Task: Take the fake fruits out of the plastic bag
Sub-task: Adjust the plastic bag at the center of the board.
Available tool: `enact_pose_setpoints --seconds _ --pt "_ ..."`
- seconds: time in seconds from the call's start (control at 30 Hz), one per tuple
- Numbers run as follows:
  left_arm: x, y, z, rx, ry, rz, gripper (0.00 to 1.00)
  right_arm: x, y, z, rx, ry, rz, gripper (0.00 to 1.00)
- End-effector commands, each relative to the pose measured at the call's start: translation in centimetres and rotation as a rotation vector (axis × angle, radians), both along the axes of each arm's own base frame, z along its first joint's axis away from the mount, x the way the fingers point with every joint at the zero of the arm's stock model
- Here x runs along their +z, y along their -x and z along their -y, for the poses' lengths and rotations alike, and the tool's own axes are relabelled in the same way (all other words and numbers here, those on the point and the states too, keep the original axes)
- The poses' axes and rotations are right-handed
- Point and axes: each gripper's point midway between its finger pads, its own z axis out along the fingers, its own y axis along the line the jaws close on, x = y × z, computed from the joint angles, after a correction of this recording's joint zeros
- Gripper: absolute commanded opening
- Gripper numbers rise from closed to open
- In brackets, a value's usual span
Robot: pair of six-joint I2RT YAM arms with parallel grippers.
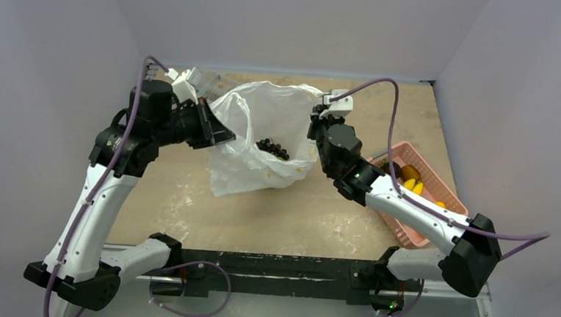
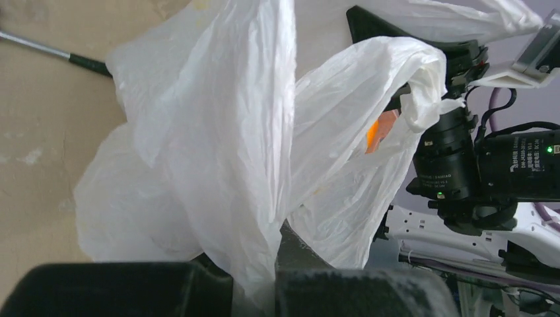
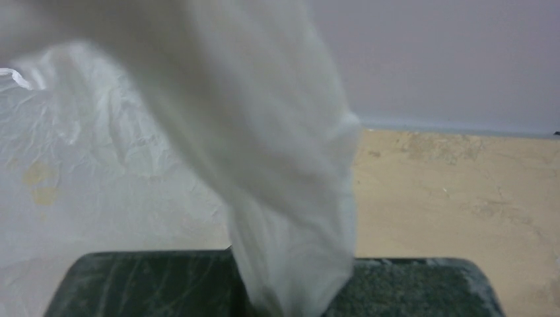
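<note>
So the plastic bag [image 1: 264, 139] sat in the middle of the table [image 1: 318, 219] with its mouth pulled open between the two arms. The left gripper [image 1: 219, 134] was pinched shut on a fold of film at the bag's left edge, and the right gripper [image 1: 318, 120] was clamped on the right edge the same way. A dark grape bunch [image 1: 272, 148] lay inside the bag, while some yellow and orange fruits [image 1: 409, 178] were over in the pink basket [image 1: 445, 185] on the right, partly under the right arm.
</note>
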Motion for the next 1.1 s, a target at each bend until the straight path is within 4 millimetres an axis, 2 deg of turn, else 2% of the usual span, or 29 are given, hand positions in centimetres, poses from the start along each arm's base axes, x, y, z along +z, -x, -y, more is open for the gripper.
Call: enact_pose_setpoints --seconds 0.0,0.03,0.1,0.23,0.3,0.33,0.37,0.47,0.53,0.63,0.73,0.83,0.97,1.07 --pt "2.6 0.2 -0.2 -0.055 -0.027 0.101 0.0 6.5 0.8 0.1 0.02 -0.094 0.133 0.0" --pt "1.7 0.3 -0.2 -0.062 -0.028 0.087 0.0 6.5 1.0 0.1 0.029 -0.095 0.137 0.0" --pt "-1.4 1.0 -0.2 -0.082 -0.042 0.033 0.0 5.8 1.4 -0.5 0.08 -0.095 0.131 0.0" --pt "-10.1 4.2 -2.2 -0.074 -0.153 -0.124 0.0 1.8 2.9 -2.1 0.18 -0.094 0.036 0.0" --pt "-13.3 6.1 -3.0 -0.068 -0.17 -0.168 0.0 -0.6 4.3 -2.9 0.227 -0.073 -0.022 0.1" --pt "-14.8 7.1 -3.1 -0.075 -0.163 -0.208 0.0 -1.8 5.0 -3.1 0.246 -0.061 -0.054 0.18" --pt "-15.3 7.9 -2.8 -0.086 -0.137 -0.227 0.0 -2.8 5.6 -3.3 0.258 -0.048 -0.092 0.28" --pt "-15.5 9.4 -1.7 -0.143 -0.054 -0.26 0.0 -5.0 7.5 -3.3 0.303 0.001 -0.19 0.5" --pt "-15.5 9.9 -1.6 -0.152 -0.044 -0.269 0.0 -5.6 8.6 -2.6 0.322 0.05 -0.226 0.7" --pt "-14.5 10.1 -0.3 -0.237 0.026 -0.222 0.0 -5.8 9.7 -0.6 0.296 0.172 -0.256 0.9" --pt "-13.2 9.7 0.9 -0.315 0.083 -0.186 0.0 -5.5 10.9 1.0 0.27 0.2 -0.318 0.96" --pt "-12.9 8.9 1.7 -0.366 0.095 -0.201 0.0 -4.3 13.3 0.4 0.392 0.15 -0.342 0.99" --pt "-13.7 7.8 2.6 -0.439 0.104 -0.22 0.0 -2.4 17.0 0.0 0.556 0.101 -0.38 0.98" --pt "-13.9 7.1 2.9 -0.474 0.092 -0.223 0.0 -0.8 20.1 -2.0 0.786 0.064 -0.342 0.96"
